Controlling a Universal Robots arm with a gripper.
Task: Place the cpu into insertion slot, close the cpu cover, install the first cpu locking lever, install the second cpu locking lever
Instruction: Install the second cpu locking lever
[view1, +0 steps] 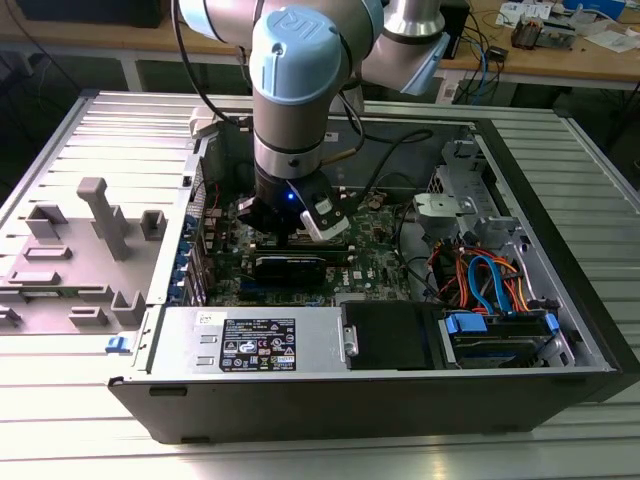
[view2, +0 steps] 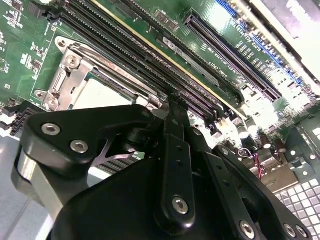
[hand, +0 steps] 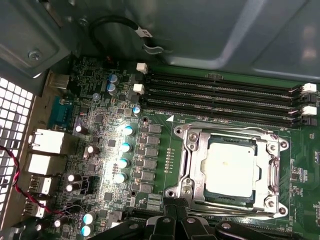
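My arm is reaching straight down into the open case (view1: 560, 330), tool (hand: 172, 207) hanging low over the board (hand: 105, 150). Its fingers (view2: 176, 112) are pinched together, gripping nothing. The cpu (hand: 230, 167) is sitting flat in the slot (hand: 187, 192), just beside the fingertips, not touching. The cover (hand: 265, 137) is lying down around it. Square chip, edges parallel to the memory slots (hand: 225, 95).
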